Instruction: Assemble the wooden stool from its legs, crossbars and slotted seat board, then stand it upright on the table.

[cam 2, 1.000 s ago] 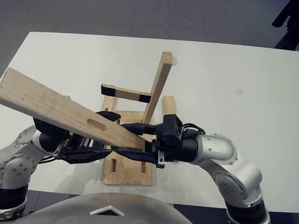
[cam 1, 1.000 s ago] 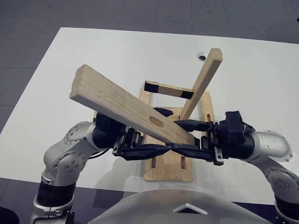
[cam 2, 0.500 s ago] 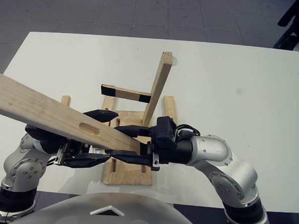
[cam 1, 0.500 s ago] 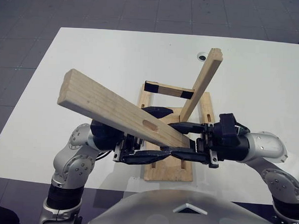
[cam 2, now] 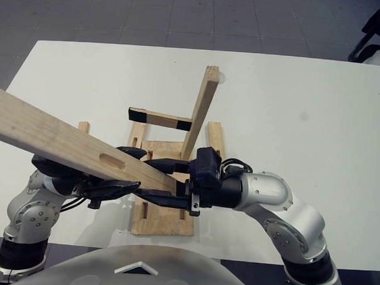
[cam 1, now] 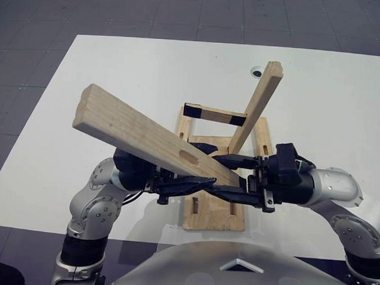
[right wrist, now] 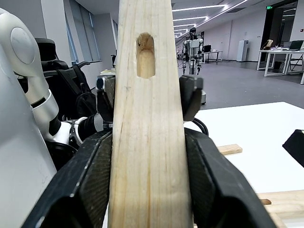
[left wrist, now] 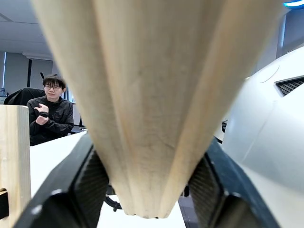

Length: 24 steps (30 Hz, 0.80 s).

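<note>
the long wooden leg (cam 1: pixel 146 137) is held above the counter (cam 1: pixel 149 71), tilted, with its high end toward the robot's left and its low end over the seat board (cam 1: pixel 218 219). the left fingers (left wrist: pixel 76 190) are closed on this leg, one finger on each of its narrow sides, and both pads touch the wood. they grip just beside the slot (cam 1: pixel 188 156), between the slot and the low end. the right fingers (right wrist: pixel 90 185) are also closed on the same leg, nearer to the low end, with the wood pressed between the two pads. the two pairs of fingers stand very near to each other along the leg.

the seat board lies flat on the counter, under both grippers. a second leg (cam 1: pixel 258 104) rises from the far part of the board and leans away from the robot, toward its right. a crossbar (cam 1: pixel 215 114) with black ends meets this second leg at one end and reaches toward the left above the board.
</note>
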Motion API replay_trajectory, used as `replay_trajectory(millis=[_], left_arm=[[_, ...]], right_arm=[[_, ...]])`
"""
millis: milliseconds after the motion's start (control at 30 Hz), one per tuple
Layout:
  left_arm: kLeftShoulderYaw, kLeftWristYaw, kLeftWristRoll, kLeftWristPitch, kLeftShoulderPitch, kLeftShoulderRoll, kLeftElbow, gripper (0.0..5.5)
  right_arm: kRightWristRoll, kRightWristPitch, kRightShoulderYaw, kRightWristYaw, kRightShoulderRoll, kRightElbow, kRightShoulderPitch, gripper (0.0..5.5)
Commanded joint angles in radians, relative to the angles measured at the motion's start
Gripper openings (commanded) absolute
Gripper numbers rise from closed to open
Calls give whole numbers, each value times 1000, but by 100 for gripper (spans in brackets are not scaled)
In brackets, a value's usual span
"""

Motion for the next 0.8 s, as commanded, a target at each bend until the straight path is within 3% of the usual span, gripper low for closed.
replay_trajectory(millis=[33,333,800], left_arm=[[11,4,-14,0,-1,-2,1,207],[28,-61,-82,-2,26,16,-32,205],[35,-14,-87,44,12,27,-26,205]], right_arm=[[34,7,21,11,8,-13,-23,203],[272,124,-3,-29,28,91,-24,203],[292,151,-3,-24,33,100,-32,203]])
